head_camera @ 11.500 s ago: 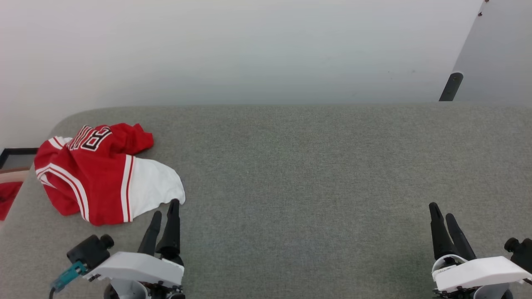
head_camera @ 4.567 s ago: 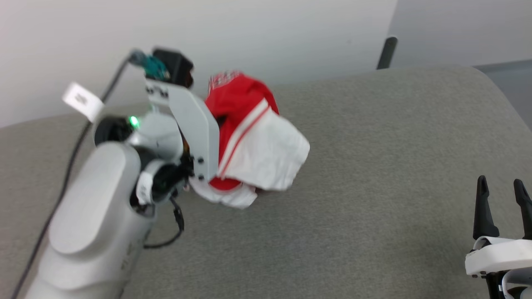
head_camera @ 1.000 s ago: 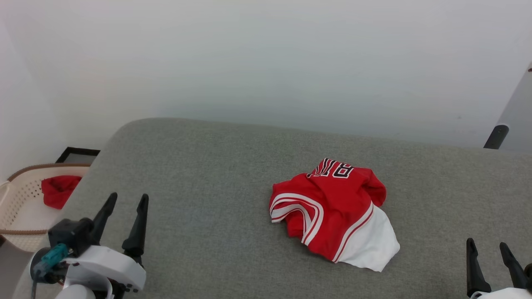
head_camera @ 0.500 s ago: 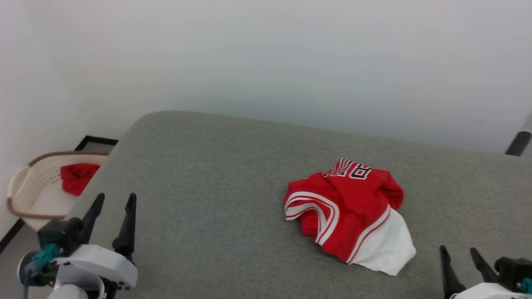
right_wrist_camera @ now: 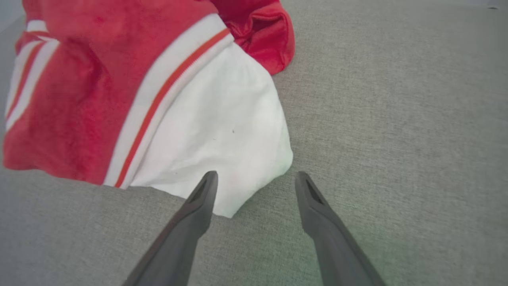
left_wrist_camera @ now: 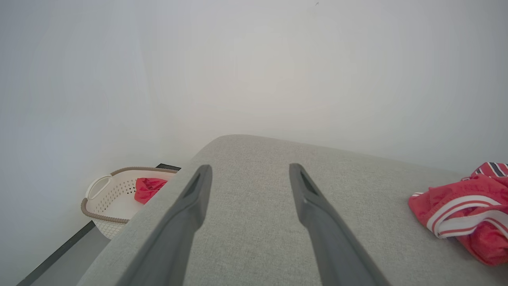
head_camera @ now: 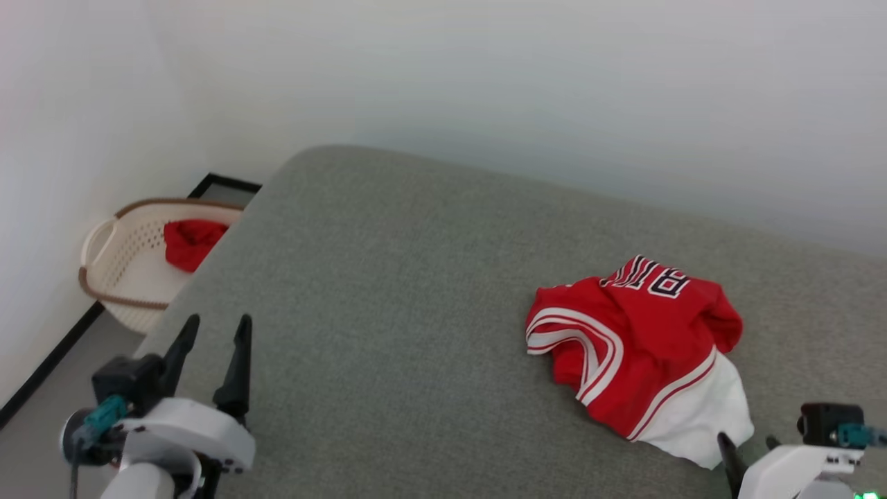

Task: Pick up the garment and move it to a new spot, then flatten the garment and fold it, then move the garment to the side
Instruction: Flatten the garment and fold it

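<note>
If only the white sleeve corner just ahead of the right tool (right_wrist_camera: 256, 174) is pinched, the garment (head_camera: 637, 346) may be dragged as a lump rather than spread flat. Both tools are held wide apart and empty, the left tool (head_camera: 216, 326) well away from it. The garment is seen crumpled on the grey padded surface (head_camera: 416, 277), right of centre: red body bunched, striped trim curled, lettering folded over and perhaps only partly shown.
</note>
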